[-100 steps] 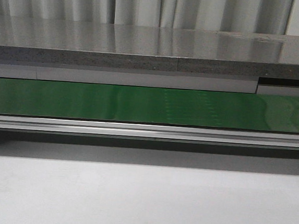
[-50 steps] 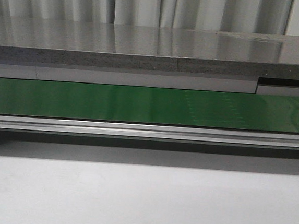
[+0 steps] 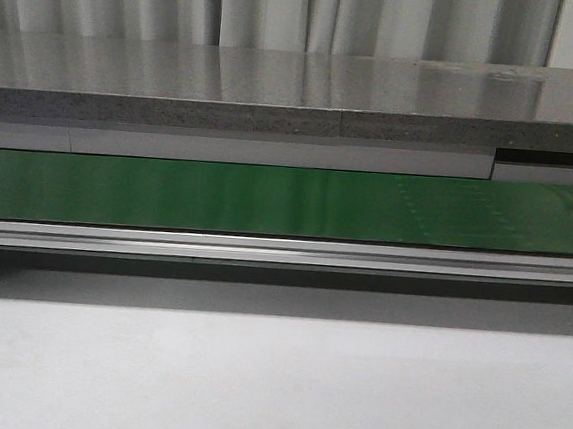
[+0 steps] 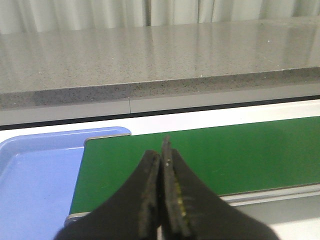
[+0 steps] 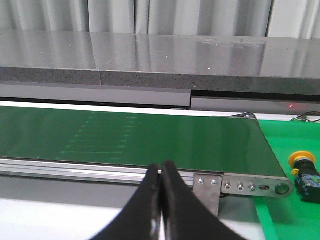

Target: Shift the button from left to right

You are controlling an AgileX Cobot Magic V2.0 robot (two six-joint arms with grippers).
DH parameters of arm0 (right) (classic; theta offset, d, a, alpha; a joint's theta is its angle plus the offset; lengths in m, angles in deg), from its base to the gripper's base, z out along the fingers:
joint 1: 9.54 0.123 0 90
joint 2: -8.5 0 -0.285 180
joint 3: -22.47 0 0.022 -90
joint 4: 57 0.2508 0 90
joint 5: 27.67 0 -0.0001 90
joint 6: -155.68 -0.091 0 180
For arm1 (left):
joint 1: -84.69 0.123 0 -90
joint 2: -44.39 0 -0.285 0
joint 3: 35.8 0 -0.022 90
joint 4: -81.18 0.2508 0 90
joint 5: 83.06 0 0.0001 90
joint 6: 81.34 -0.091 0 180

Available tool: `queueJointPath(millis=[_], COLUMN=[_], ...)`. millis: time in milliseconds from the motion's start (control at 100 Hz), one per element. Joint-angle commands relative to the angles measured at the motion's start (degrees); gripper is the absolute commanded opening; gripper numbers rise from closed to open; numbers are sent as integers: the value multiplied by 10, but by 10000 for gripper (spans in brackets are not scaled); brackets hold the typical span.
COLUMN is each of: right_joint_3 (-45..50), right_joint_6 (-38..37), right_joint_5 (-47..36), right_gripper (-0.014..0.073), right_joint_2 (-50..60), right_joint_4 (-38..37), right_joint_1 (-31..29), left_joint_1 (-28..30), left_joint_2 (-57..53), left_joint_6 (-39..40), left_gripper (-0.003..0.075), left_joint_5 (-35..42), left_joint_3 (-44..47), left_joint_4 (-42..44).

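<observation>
The button [image 5: 302, 159], with a yellow-orange cap on a black body, shows only in the right wrist view. It rests on a green mat [image 5: 282, 215] just past the end of the green conveyor belt [image 5: 150, 135]. My right gripper [image 5: 161, 167] is shut and empty, in front of the belt's rail and apart from the button. In the left wrist view my left gripper [image 4: 161, 150] is shut and empty over the belt [image 4: 240, 155] near its other end. The front view shows the bare belt [image 3: 268, 201] and neither gripper.
A blue tray [image 4: 35, 180] lies beside the belt's end in the left wrist view. A grey stone ledge [image 3: 277, 93] runs behind the belt. A metal bracket [image 5: 250, 186] with screws caps the belt's end near the button. White tabletop [image 3: 272, 384] lies in front.
A faint patch of pale marks on the belt has slid steadily to the right in the front view. Nothing else there has moved.
</observation>
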Motion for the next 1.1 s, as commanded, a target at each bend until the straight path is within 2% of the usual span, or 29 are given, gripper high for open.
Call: queueJointPath(millis=[0, 790, 930, 1090], right_joint_3=[-9, -9, -9, -9], right_joint_6=[-2, -2, -2, -2], right_joint_5=[-51, -51, -51, -51], right_gripper=[-67, -67, -67, -67], right_joint_2=[11, 11, 11, 11], right_joint_4=[-7, -7, -7, -7], right_joint_1=[1, 1, 1, 1], left_joint_1=[-6, -5, -5, -2], left_joint_2=[5, 5, -9, -77], left_joint_6=[2, 2, 12, 51], left_gripper=[-20, -20, -20, -20], left_joint_5=[46, 62, 74, 74], left_joint_3=[-16, -16, 1, 41], left_joint_4=[-7, -6, 29, 68])
